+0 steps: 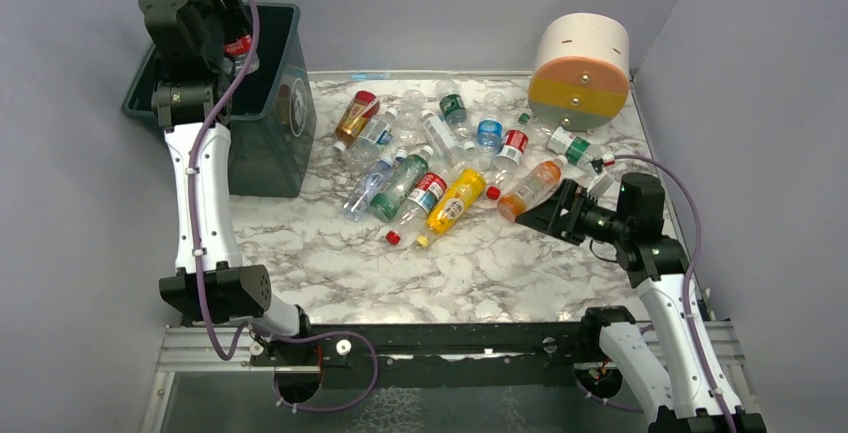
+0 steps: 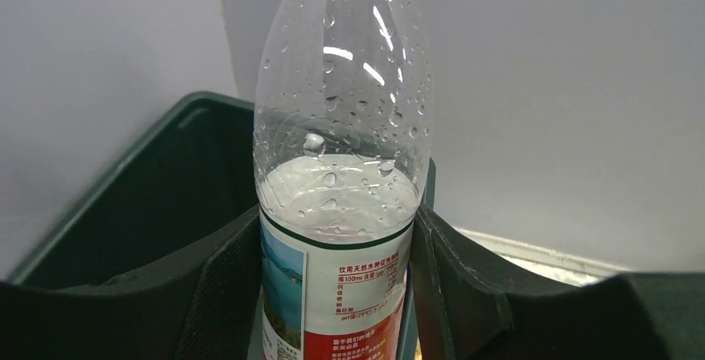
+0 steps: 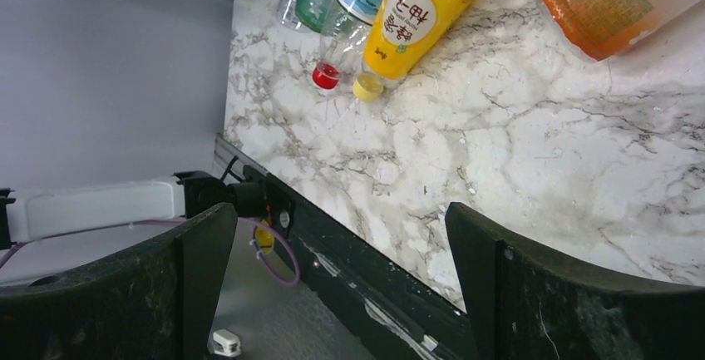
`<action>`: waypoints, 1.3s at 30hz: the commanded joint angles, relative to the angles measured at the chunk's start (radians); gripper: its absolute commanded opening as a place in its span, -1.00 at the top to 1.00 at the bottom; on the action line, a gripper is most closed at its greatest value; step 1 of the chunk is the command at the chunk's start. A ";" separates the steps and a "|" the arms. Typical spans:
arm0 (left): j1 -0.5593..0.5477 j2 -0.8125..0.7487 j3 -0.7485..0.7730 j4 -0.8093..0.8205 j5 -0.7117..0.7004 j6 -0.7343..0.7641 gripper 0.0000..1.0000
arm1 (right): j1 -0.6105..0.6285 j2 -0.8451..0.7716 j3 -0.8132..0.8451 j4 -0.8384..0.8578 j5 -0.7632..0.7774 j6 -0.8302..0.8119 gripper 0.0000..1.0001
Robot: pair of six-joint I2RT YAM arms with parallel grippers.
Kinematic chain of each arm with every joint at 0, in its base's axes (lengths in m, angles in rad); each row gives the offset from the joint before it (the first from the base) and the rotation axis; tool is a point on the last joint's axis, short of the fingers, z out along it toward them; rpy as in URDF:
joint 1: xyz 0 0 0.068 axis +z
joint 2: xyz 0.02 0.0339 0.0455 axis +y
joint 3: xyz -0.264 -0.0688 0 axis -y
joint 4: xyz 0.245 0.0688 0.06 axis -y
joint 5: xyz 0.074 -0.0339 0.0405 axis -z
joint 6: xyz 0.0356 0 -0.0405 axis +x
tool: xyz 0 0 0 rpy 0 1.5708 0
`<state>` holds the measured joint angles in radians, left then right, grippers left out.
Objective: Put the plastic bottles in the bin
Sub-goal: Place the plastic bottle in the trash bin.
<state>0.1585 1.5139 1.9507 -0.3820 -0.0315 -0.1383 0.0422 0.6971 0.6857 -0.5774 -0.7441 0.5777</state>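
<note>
Over the dark green bin (image 1: 283,143), the left gripper (image 2: 337,285) clamps its jaws on a clear water bottle (image 2: 341,110). The right gripper (image 3: 341,235) hovers with jaws wide apart beside plastic bottles (image 1: 440,168) strewn on the marble tabletop (image 1: 470,263).

The table (image 1: 480,263) is white with grey lines, like marble. A dark green bin (image 1: 275,143) stands on it at the far left. Lots of plastic bottles (image 1: 437,136) lie on their sides in a heap in the middle. A yellow bottle (image 1: 455,201) lies at the near side of the heap, just beside a clear bottle with a red cap (image 1: 412,215). An orange bottle (image 1: 528,189) lies to the right of them. A brown bottle (image 1: 356,118) lies near the bin. A big cream, orange and yellow cylinder (image 1: 580,68) sits at the far right.
</note>
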 commanded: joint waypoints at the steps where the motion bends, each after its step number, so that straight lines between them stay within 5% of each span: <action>1: 0.014 -0.019 -0.067 0.048 -0.009 -0.023 -0.12 | 0.002 -0.011 -0.024 0.008 -0.038 0.005 -1.00; 12: 0.028 0.018 -0.123 0.079 -0.013 -0.039 -0.18 | 0.002 -0.001 -0.024 0.012 -0.039 0.007 -1.00; 18: 0.037 0.015 -0.150 0.062 -0.029 -0.037 -0.62 | 0.002 0.003 -0.036 0.021 -0.041 0.006 -1.00; 25: 0.044 0.011 -0.148 0.045 -0.024 -0.039 -0.73 | 0.002 0.015 -0.039 0.036 -0.045 0.011 -1.00; 39: 0.046 -0.199 -0.168 -0.050 0.276 -0.133 -0.98 | 0.002 -0.002 -0.050 0.023 -0.047 0.001 -0.99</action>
<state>0.1970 1.4281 1.8080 -0.4156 0.1284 -0.2314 0.0422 0.7097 0.6510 -0.5697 -0.7574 0.5831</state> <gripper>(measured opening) 0.989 0.996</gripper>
